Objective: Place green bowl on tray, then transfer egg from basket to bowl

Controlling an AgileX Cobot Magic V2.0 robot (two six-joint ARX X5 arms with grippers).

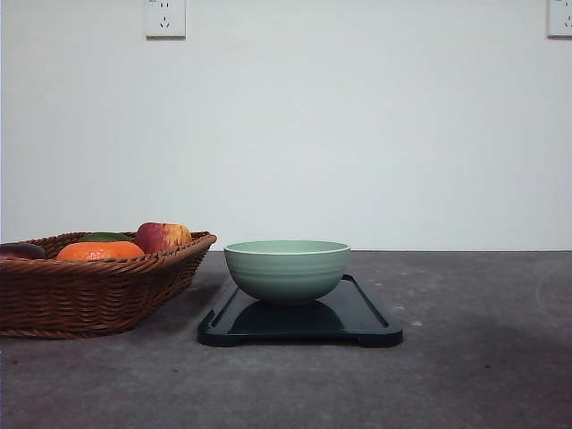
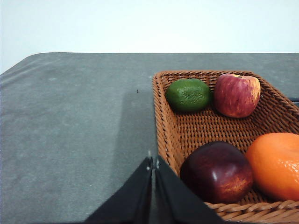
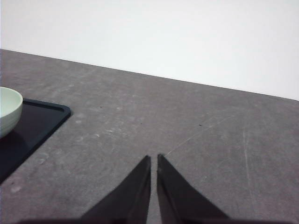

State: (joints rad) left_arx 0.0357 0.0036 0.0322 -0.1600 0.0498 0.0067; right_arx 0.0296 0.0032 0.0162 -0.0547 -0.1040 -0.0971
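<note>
The pale green bowl (image 1: 286, 268) stands upright and empty on the black tray (image 1: 366, 326) at the table's middle. To its left sits the brown wicker basket (image 1: 89, 295). A dark reddish-brown egg (image 1: 22, 251) lies at the basket's left end. The left wrist view has the egg (image 2: 217, 171) inside the basket (image 2: 205, 130), near its rim. My left gripper (image 2: 153, 163) is shut and empty, just outside that rim over bare table. My right gripper (image 3: 153, 158) is shut and empty over bare table, to the right of the tray (image 3: 37, 121) and bowl (image 3: 7, 112).
The basket also holds an orange tangerine (image 2: 275, 165), a red-yellow apple (image 2: 237, 94) and a green lime (image 2: 188, 94). Grey tabletop lies open left of the basket and right of the tray. A white wall closes the table's far edge.
</note>
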